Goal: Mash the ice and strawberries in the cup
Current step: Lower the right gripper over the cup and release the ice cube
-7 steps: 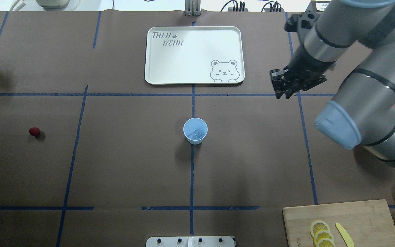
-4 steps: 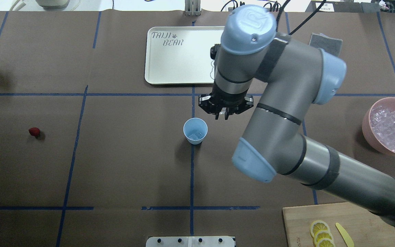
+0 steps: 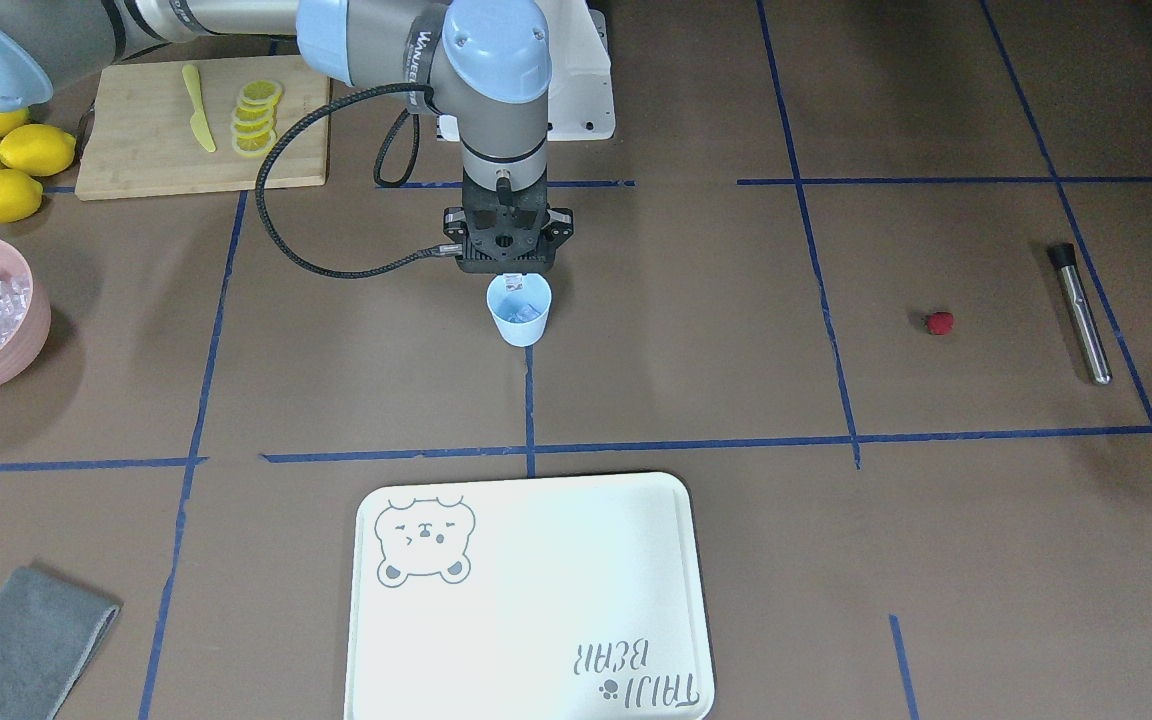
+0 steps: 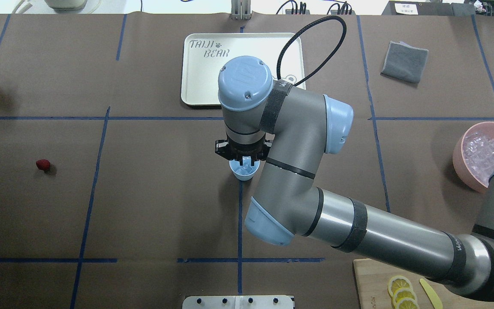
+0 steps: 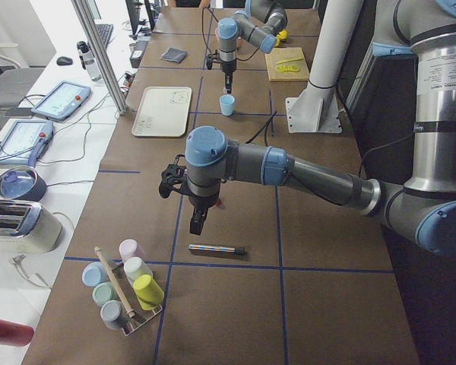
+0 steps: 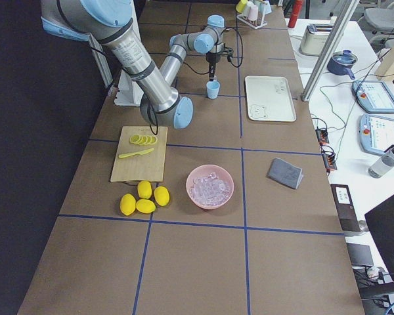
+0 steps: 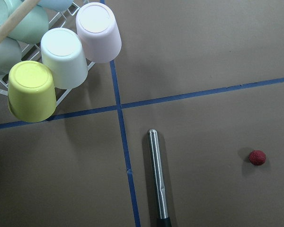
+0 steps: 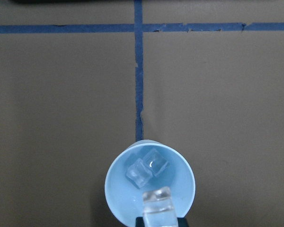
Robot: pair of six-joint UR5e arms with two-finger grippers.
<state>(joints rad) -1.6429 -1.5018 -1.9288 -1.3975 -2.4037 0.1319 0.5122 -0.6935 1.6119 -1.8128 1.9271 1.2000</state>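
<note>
The pale-blue cup (image 4: 242, 173) stands at the table's middle on a blue tape line. My right gripper (image 4: 245, 161) hangs straight over it, shut on one clear ice cube (image 8: 157, 206), which also shows between the fingers in the front view (image 3: 510, 283). Two more ice cubes (image 8: 146, 168) lie in the cup (image 8: 114, 198). The small red strawberry (image 4: 43, 164) lies alone far to the left, also in the left wrist view (image 7: 257, 157). My left gripper (image 5: 196, 226) shows only in the exterior left view, above the table near the strawberry; I cannot tell if it is open or shut.
A metal muddler (image 7: 158, 179) lies beside the strawberry. A pink bowl (image 4: 459, 159) of ice stands at the right. A white tray (image 4: 204, 73) lies behind the cup, a grey cloth (image 4: 405, 61) at the back right. A cutting board (image 3: 136, 150), lemons (image 3: 1, 165) and a cup rack (image 7: 61, 52) stand around.
My right arm has swung left from the bowl side to directly above the cup and come down over its mouth. The cup and strawberry have not moved.
</note>
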